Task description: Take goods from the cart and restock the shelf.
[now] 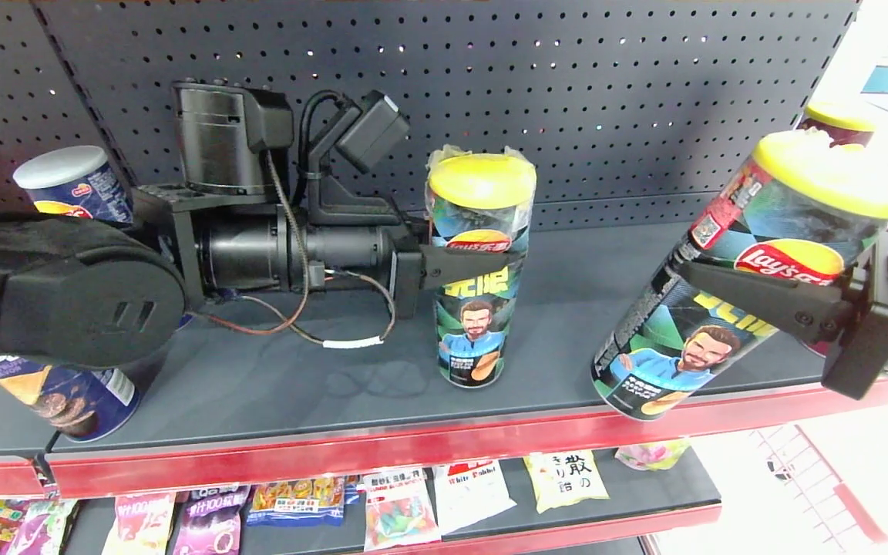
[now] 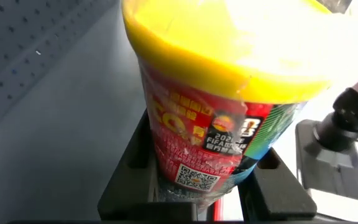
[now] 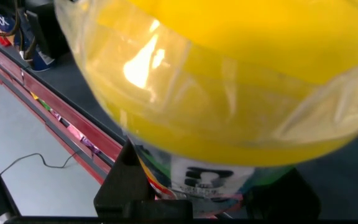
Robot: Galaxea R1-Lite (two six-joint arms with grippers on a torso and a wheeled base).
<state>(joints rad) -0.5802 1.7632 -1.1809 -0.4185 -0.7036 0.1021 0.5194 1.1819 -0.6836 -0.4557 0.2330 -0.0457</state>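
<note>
Upright can (image 1: 479, 331), yellow lid with plastic wrap bunching at the top, is standing on the shelf board (image 1: 297, 378) near the board's middle and about mid-depth, its base looking seated on the board. Left gripper (image 1: 475, 266) is lying side-on above the board, coming in from the board's left end. It is clamping the can's upper body just under the lid. One finger is crossing the front of the label and the other is hiding behind the can. The left wrist view is showing the same grip, with the can (image 2: 229, 93) sitting between two black fingers and the left gripper (image 2: 204, 186) closed onto it. Tilted can (image 1: 667, 347), same design, is hanging toward the board's right end. Its lid is leaning up and out to the right and its bottom end is overlapping the red front lip (image 1: 413, 443). I can't tell whether it is touching the board or the lip. Right gripper (image 1: 721, 285) is squeezing it around the upper half, with one finger running across the label just below the logo. In the right wrist view the can (image 3: 229, 81) is sitting between the fingers of the right gripper (image 3: 210, 193). A white-lidded blue can (image 1: 74, 181) is standing at the back of the board's left end. A second blue can (image 1: 66, 393), partly hidden, is sitting by the lip at that same end. More yellow-lidded cans (image 1: 837, 123) are standing at the board's right end behind the tilted can. Pegboard (image 1: 567, 92) is rising behind the board. Snack bags (image 1: 398, 509) are lying on the tier below the board.
</note>
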